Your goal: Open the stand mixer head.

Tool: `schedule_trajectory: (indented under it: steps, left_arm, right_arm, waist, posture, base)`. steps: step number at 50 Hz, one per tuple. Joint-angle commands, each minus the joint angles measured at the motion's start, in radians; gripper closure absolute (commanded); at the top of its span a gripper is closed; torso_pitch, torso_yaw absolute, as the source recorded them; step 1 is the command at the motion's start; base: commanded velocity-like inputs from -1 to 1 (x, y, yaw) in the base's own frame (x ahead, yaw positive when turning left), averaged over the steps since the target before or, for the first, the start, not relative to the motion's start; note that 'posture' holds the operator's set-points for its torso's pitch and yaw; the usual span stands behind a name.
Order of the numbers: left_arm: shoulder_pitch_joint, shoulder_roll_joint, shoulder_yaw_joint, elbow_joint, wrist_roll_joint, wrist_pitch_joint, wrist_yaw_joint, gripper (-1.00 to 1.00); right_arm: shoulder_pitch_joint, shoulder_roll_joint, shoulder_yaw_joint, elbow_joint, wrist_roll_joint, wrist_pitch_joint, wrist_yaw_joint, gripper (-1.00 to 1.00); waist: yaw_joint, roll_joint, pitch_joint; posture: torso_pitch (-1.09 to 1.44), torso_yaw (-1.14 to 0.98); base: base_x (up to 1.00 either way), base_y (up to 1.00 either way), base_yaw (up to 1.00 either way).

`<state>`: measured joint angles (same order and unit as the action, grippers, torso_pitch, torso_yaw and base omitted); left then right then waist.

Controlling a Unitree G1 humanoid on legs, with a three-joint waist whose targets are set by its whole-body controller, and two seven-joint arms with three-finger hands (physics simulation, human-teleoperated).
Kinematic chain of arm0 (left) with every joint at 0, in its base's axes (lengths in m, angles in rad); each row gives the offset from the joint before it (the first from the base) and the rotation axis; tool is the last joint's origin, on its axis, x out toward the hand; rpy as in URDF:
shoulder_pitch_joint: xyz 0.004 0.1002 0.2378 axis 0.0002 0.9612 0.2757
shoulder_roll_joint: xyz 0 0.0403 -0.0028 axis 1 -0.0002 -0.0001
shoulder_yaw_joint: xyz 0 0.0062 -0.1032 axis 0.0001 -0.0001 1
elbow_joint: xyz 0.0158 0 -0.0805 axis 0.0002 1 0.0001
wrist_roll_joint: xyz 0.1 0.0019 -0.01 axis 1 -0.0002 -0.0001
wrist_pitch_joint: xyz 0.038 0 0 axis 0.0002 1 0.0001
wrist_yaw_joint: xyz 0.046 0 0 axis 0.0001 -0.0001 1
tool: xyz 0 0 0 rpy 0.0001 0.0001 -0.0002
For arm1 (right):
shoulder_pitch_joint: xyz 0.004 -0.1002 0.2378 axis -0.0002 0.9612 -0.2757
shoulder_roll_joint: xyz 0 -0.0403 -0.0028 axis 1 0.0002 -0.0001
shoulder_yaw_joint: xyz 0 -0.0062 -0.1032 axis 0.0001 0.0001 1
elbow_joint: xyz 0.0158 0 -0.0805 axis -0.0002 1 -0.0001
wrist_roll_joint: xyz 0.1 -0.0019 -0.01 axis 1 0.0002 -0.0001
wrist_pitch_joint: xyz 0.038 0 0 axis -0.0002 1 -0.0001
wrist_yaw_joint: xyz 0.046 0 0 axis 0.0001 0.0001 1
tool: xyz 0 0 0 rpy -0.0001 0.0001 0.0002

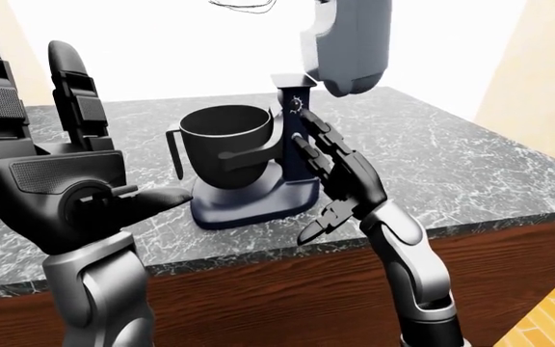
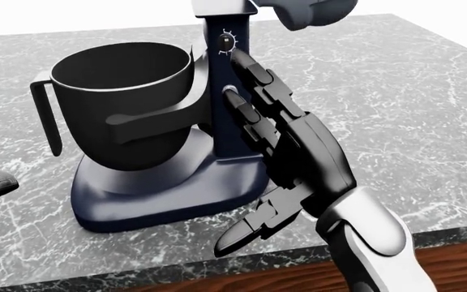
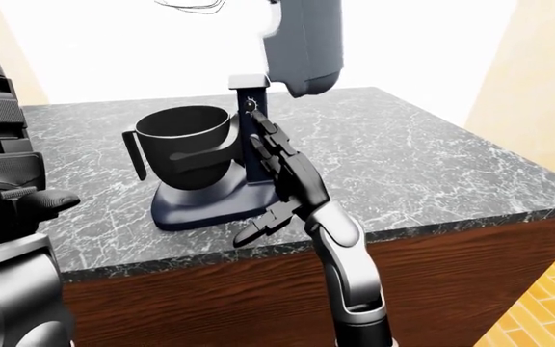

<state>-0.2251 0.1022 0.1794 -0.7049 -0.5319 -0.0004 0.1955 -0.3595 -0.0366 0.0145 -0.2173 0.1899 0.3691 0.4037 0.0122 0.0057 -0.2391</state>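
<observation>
On the desk (image 1: pixel 470 166), near its lower edge, stand mixer (image 1: pixel 258 195) with head (image 1: pixel 350 43) tilted up; right robot hand (image 2: pixel 286 131) open-fingered against column; left robot hand (image 1: pixel 61 181) open, empty.

text: none legible; speed dial (image 2: pixel 228 41): unnumbered tick marks only

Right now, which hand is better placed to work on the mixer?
The right hand: its open fingers lie against the mixer column. The left hand is raised apart from it, open.
</observation>
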Motion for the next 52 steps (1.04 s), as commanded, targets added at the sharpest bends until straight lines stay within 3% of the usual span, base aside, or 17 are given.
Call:
schedule_trajectory:
  steps: [1,10,22,52]
  left_arm:
    - [-0.022,0.007,0.003,-0.018,0.000,-0.011,-0.006,-1.00]
    - [-0.017,0.005,0.001,-0.019,0.002,-0.014,-0.009,-1.00]
    - [-0.016,0.003,0.001,-0.019,0.002,-0.014,-0.010,-1.00]
    - [-0.021,0.008,0.006,-0.014,-0.003,-0.016,-0.009,-1.00]
  right_arm:
    - [-0.025,-0.002,-0.007,-0.053,0.006,-0.006,-0.006,-1.00]
    - [-0.013,-0.001,-0.001,-0.160,0.007,0.061,-0.026,-1.00]
    - [0.061,-0.024,-0.039,-0.383,0.054,0.184,-0.095,-1.00]
    - [0.040,-0.037,-0.047,-0.389,0.065,0.196,-0.112,-1.00]
  waist:
    - [0.000,0.003,-0.006]
    - [0.002,0.002,-0.005]
    - [0.006,-0.004,-0.008]
    - [0.001,-0.003,-0.009]
  posture:
    - [-0.30,0.00]
    - [-0.30,0.00]
    - [-0.30,0.00]
    - [-0.30,0.00]
  base:
    - [0.00,0.00,0.00]
    - [0.00,0.00,0.00]
    - [0.00,0.00,0.00]
    - [0.00,0.00,0.00]
